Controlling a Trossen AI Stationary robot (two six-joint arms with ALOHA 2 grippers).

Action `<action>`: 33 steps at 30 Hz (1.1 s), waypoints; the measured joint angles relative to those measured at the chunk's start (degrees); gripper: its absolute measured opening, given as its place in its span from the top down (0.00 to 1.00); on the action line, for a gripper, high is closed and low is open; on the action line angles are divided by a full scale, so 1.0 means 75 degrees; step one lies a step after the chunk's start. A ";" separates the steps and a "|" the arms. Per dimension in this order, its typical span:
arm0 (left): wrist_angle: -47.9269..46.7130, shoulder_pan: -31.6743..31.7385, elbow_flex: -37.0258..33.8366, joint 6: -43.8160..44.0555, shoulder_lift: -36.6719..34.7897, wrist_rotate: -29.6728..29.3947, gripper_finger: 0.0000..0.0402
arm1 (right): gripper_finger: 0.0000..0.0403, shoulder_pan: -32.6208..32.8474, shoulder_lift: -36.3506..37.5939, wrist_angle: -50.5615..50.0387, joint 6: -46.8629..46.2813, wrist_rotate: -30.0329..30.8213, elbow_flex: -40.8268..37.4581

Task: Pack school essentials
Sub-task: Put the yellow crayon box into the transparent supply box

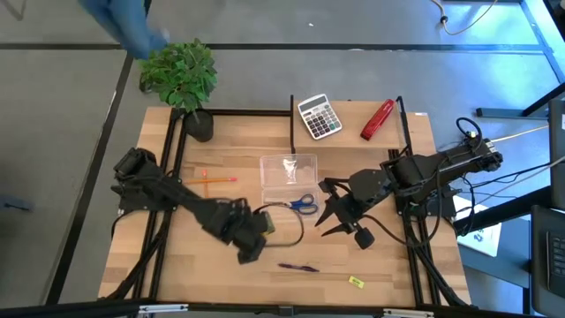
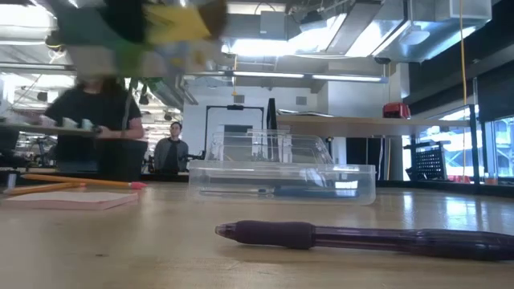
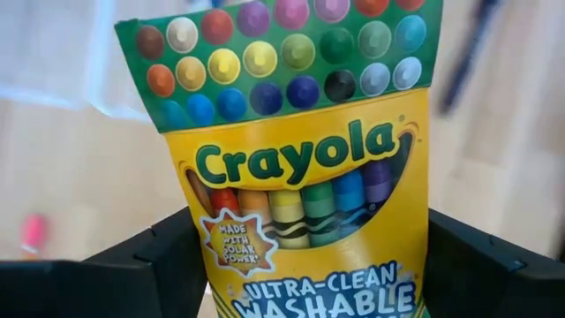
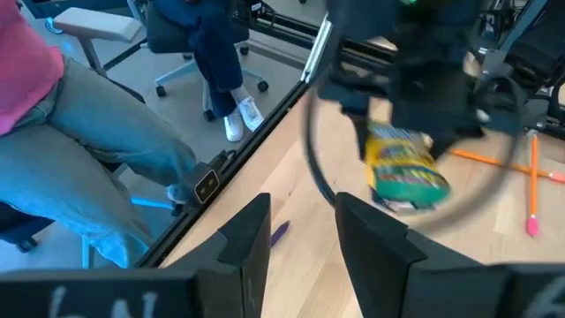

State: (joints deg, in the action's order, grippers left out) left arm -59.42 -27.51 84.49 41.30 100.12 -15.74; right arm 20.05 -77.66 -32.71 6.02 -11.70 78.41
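Crayon box [image 3: 305,168] in left pincer [image 3: 309,265], above table [image 1: 177,274].

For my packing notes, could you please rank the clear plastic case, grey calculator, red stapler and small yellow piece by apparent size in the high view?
1. Clear plastic case
2. Grey calculator
3. Red stapler; smaller footprint, though about as long as the calculator
4. Small yellow piece

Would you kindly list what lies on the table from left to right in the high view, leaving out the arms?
Orange pencils → clear plastic box → grey calculator → yellow piece → red stapler.
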 joint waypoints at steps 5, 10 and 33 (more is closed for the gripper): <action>0.0105 0.0815 0.0000 -0.1288 0.0000 -0.0038 0.24 | 0.67 0.0000 0.0058 -0.0005 0.0003 0.0003 0.0000; 0.0665 0.1538 0.0000 -0.2569 0.0000 -0.0045 0.23 | 0.67 0.0000 0.0126 -0.0003 -0.0011 0.0004 0.0000; 0.2101 0.2355 0.0009 -0.4392 0.0947 0.0235 0.23 | 0.67 0.0003 0.0359 0.0039 -0.0166 0.0017 0.0003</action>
State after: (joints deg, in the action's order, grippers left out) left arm -43.67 -9.85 84.55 8.37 107.22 -13.97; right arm 20.08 -74.97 -32.42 4.78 -11.57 78.43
